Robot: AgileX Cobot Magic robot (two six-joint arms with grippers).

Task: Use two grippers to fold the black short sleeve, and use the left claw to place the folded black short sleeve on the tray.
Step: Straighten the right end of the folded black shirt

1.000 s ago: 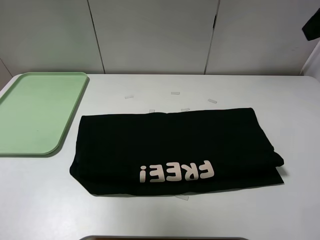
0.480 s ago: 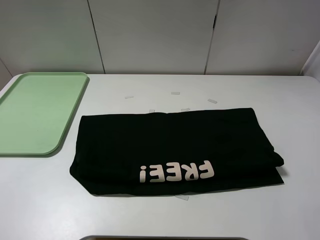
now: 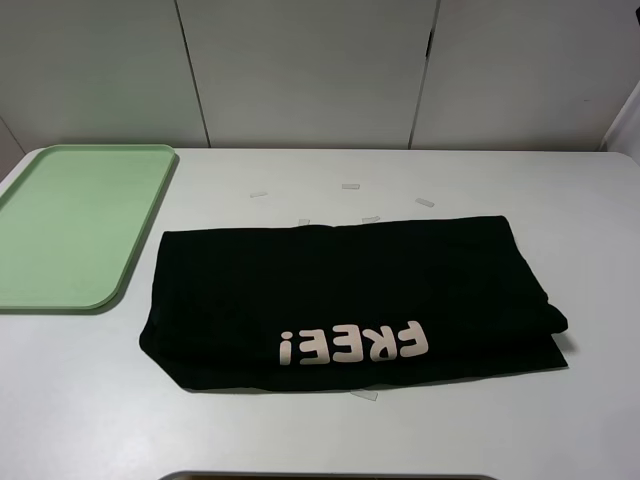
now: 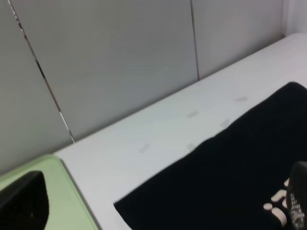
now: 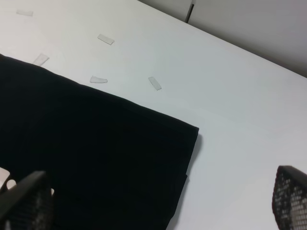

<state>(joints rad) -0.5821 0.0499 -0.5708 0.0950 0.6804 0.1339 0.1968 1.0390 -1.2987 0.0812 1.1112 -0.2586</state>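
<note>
The black short sleeve (image 3: 350, 300) lies folded into a wide rectangle in the middle of the white table, its white lettering (image 3: 355, 345) upside down near the front edge. The mint-green tray (image 3: 70, 225) sits at the far left, apart from the shirt, with nothing on it. Only a sliver of my right arm shows in the exterior high view, at the upper right edge. In the left wrist view, my left gripper (image 4: 160, 201) hangs above the shirt (image 4: 225, 182) with its fingertips (image 4: 24, 201) far apart and nothing between them. In the right wrist view, my right gripper (image 5: 158, 201) stands open above the shirt's corner (image 5: 96, 153).
Several small clear tape strips (image 3: 350, 187) lie on the table just behind the shirt, also seen as tape strips (image 5: 154, 83) in the right wrist view. Grey wall panels (image 3: 310, 70) close off the back. A dark edge (image 3: 330, 476) shows at the table's front.
A black part of the right arm at the upper right corner of the exterior high view has mostly left the picture. The shirt and tray have not moved.
</note>
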